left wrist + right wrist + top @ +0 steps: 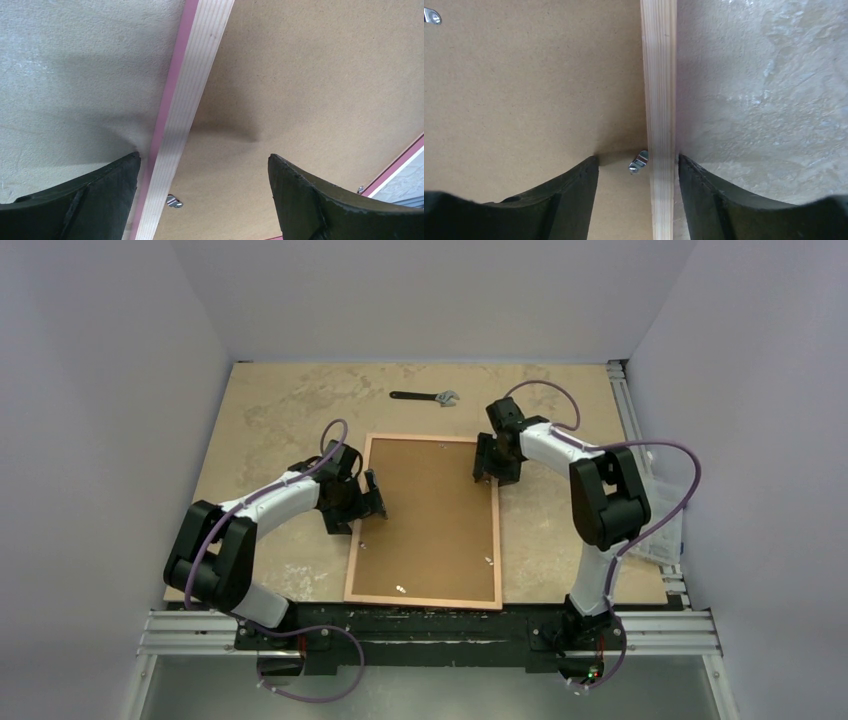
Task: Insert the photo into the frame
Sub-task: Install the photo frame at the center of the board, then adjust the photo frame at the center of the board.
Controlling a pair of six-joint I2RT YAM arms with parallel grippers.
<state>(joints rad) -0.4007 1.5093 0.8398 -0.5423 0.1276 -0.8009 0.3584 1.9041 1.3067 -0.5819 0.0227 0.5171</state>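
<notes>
The frame (pixel 424 601) lies face down on the table (pixel 270 420) between my two arms. Its long axis runs from the near edge away from me, the far end leaning a little toward my right. The brown backing board (pixel 430 520) sits inside its rails. I see no photo anywhere; whether it is under that board I cannot tell.

My left gripper (pixel 202 157) hangs over the left long rail about midway along, jaws spread wide, one finger over the table and the other over the board, holding nothing. My right gripper (pixel 639 160) is at the right long rail near the far end, jaws parted more narrowly and straddling the wood strip. A small metal tab (pixel 639 162) lies just inside the rail, between my fingers. I judge that tab to be the next thing to work on, and the right arm is the nearer one.
</notes>
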